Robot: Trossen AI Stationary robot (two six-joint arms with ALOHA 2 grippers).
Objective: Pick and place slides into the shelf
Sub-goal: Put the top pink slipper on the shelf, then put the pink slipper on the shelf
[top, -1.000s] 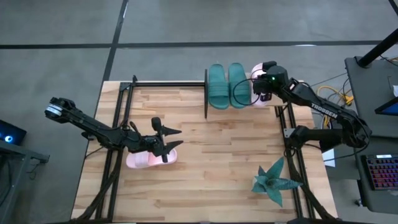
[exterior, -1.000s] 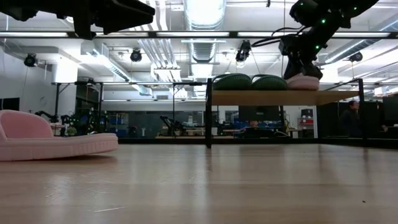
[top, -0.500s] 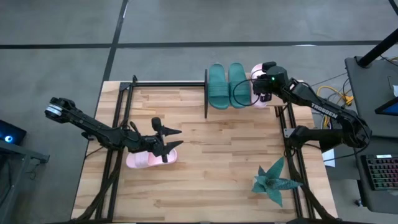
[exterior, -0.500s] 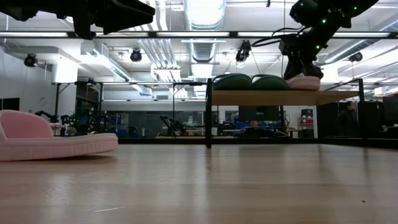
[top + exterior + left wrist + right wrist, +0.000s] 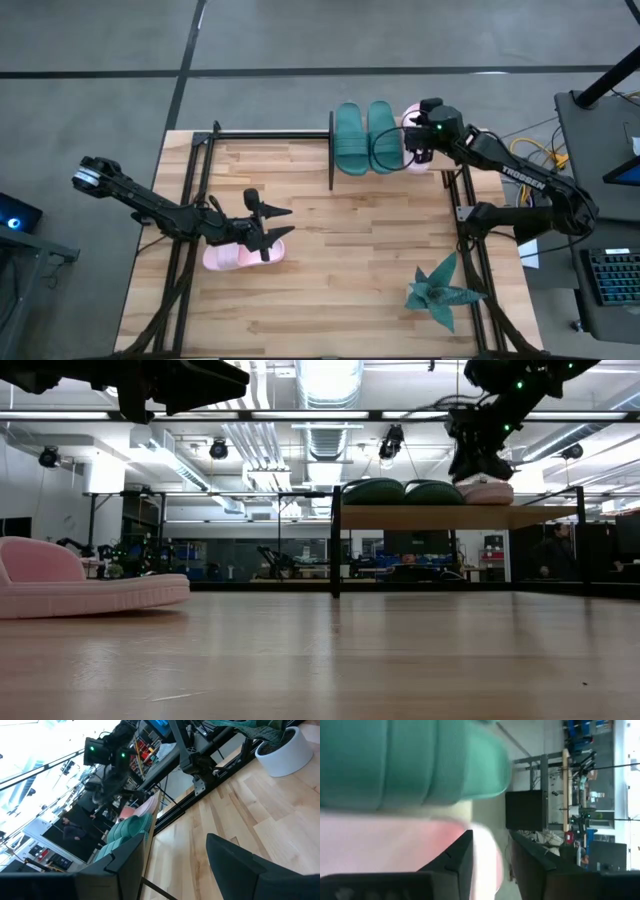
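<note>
four soft ribbed foam slides are counted: two dark teal slides [image 5: 365, 135] and one pale pink slide [image 5: 411, 137] lie side by side on the small light wood shelf with black uprights [image 5: 450, 517]; a second pink slide [image 5: 240, 256] rests on the plank tabletop [image 5: 350, 260]. the right gripper [image 5: 421, 140] is held just above the shelved pink slide, fingers parted. the left gripper [image 5: 272, 228], about half open, is held over the tabletop slide.

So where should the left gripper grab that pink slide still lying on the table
Probably by the wide strap. The pink slide lies flat, sole down, on the table, so the raised strap arches above the footbed with a gap under it. The left gripper, pointing nearly level with its fingers beyond the strap, would have to move back and turn down first, then come in with one finger under the strap and one over it; the flat sole offers little to pinch.
</note>
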